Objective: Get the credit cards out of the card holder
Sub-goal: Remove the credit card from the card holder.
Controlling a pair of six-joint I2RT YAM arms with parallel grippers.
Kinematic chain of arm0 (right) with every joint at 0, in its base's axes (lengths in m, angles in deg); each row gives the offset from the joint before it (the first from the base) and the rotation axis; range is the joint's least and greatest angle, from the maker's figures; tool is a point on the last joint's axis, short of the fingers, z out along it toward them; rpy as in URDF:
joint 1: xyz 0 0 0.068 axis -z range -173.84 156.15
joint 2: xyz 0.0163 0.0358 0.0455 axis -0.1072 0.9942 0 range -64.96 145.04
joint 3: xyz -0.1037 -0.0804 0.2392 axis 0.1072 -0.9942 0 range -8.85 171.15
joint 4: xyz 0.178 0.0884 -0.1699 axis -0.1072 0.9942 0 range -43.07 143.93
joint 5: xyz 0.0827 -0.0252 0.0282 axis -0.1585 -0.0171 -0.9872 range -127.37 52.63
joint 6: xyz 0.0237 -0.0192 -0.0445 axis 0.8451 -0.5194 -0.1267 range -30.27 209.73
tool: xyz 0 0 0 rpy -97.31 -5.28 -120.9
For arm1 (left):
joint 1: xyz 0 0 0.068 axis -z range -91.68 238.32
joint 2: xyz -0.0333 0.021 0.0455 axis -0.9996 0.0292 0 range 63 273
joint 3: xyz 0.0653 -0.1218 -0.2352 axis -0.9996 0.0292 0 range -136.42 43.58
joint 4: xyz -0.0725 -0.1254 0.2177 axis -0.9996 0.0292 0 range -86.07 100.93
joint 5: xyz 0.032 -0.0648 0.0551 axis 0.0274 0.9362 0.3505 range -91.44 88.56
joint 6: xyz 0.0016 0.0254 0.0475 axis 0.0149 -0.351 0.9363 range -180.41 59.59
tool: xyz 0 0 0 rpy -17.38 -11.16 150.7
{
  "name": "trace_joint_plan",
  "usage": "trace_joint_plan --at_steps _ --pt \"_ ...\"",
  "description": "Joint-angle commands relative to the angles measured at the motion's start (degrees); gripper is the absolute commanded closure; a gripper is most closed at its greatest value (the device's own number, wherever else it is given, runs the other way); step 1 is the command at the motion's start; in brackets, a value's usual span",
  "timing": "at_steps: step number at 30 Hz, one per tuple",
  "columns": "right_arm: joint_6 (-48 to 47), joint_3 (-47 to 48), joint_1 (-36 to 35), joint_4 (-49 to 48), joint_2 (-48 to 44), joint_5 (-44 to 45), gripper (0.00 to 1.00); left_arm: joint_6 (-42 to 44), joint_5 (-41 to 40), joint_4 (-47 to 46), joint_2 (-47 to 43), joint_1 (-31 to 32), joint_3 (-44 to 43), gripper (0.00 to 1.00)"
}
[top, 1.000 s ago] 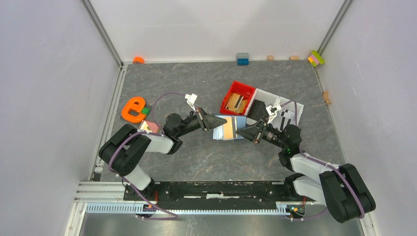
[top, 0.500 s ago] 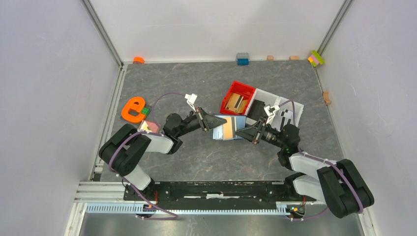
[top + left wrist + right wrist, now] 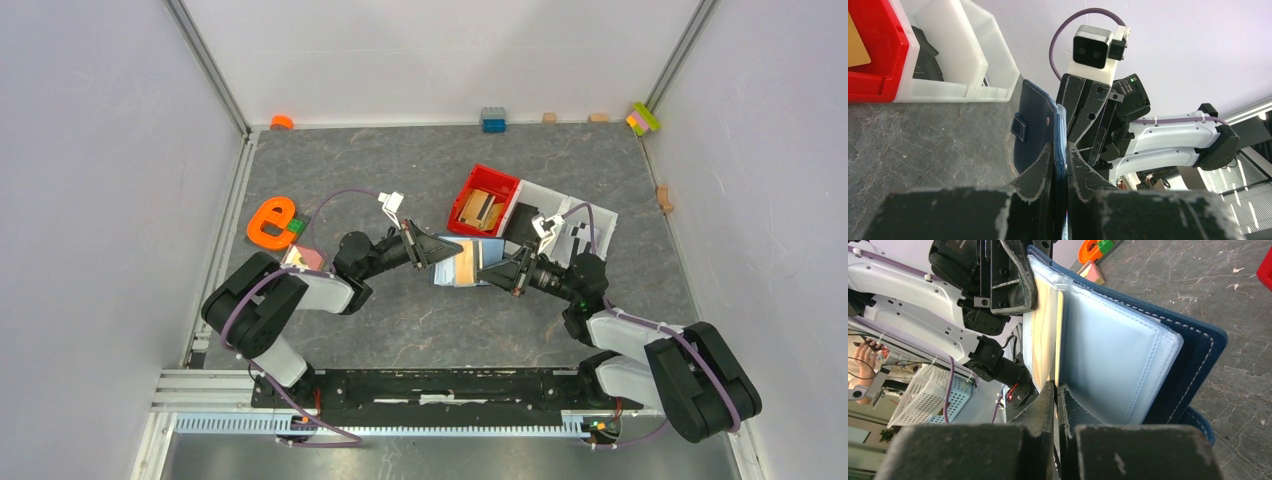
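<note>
Grey marbled matting is covering the table point(image 3: 400, 170), and the card holder point(image 3: 468, 262) is being held open in the air above its centre, between the two arms.

The step in hand is probably drawing a card out of its pocket. To do that well, the left arm should be acting purely as an anchor. The right should be pulling slowly and straight along the pocket's opening, without twisting, so that the sleeve is not dragging the whole wallet along. It is also worth checking that only the card is being nipped.

At far left, an orange letter e point(image 3: 272, 222) is lying unused. The left gripper point(image 3: 447, 250) is reaching in with its jaws clenched on one edge of the holder. Its wrist view is showing the navy cover and snap tab rising from that pinch. A copper-tan credit card point(image 3: 1059, 330) is sitting in a clear pocket. The right gripper point(image 3: 492, 272) is meeting it with its jaws drawn nearly together, seemingly nipping the card's edge. I cannot tell whether the plastic sleeve is being caught too. Behind it, a red tray point(image 3: 497, 176) and a white tray point(image 3: 565, 193) are sitting side by side.
</note>
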Motion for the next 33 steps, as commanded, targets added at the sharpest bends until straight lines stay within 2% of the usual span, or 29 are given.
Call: trace_joint_plan --at_steps 1,4,10,11,16,18,33 --pt "-1.27 1.53 -0.27 -0.51 -0.33 1.51 1.00 -0.72 2.00 -3.70 -0.43 1.02 -1.52 0.96" --pt "-1.52 1.03 0.38 0.45 -1.28 2.53 1.00 -1.34 2.52 -3.96 -0.42 0.68 -1.53 0.79" --pt "0.12 0.04 1.52 -1.59 -1.23 2.34 1.00 -0.85 2.53 -3.28 -0.79 0.67 -1.47 0.70" --pt "0.67 -0.05 1.67 -2.41 -1.07 2.13 1.00 -0.74 2.53 -3.04 -0.78 0.67 -1.60 0.71" --pt "2.13 -0.80 2.57 -4.15 -0.65 1.85 1.00 -0.48 2.53 -2.69 -0.78 0.56 -1.61 0.92" --pt "2.49 -1.16 3.19 -4.45 -0.66 1.93 1.00 -0.72 2.45 -3.04 -0.94 0.34 -1.36 0.97" --pt "3.47 -2.54 5.50 -4.95 -1.26 2.25 1.00 -3.13 2.43 -6.56 -1.48 -1.59 0.16 0.98"
